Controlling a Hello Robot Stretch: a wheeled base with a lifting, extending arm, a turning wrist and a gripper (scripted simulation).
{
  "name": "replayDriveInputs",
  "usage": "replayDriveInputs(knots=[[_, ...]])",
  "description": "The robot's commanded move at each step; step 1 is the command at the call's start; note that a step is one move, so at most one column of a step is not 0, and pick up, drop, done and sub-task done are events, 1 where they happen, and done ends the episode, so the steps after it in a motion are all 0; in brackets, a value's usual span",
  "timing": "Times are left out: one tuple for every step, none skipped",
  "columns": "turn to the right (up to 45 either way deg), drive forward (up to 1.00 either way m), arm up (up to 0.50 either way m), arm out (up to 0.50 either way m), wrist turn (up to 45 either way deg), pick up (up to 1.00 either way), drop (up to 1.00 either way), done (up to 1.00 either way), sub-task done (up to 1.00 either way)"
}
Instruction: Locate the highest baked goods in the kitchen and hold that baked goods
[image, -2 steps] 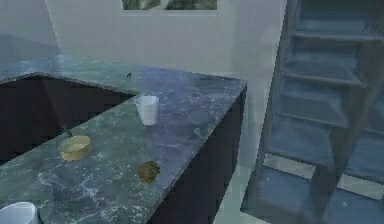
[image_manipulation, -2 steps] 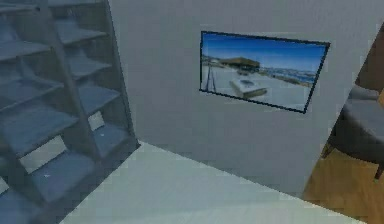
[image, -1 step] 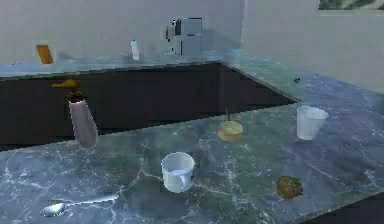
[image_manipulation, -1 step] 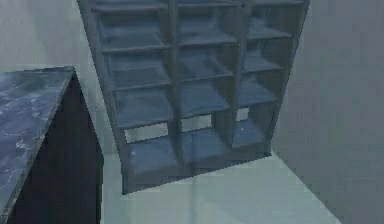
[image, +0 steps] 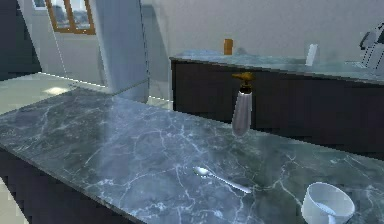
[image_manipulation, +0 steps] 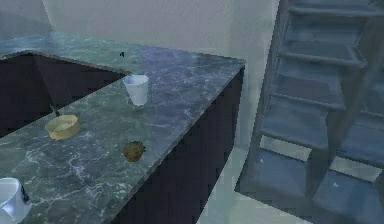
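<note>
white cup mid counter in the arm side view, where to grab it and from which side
Probably take the white cup by its side wall under the rim, coming level from the view's right, over bare countertop: it stands upright and narrows downward.

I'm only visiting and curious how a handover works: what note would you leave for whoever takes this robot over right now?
Things: a small brown round blob lies on the dark green marble counter, near a white cup and a tan shallow bowl; too small to name. An orange upright block stands on the far dark-fronted counter; also unclear.
Done: no baked goods identified yet.
Left: pick out the highest one, drive up, reach and hold it.
</note>
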Motion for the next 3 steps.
replayDriveInputs(knots=[[-12.0,0.00,0.00,0.00,0.0,0.00,0.00,0.00,0.00],[0.0,0.00,0.50,0.00,0.0,0.00,0.00,0.00,0.00],[0.0,0.00,0.38,0.00,0.0,0.00,0.00,0.00,0.00]])
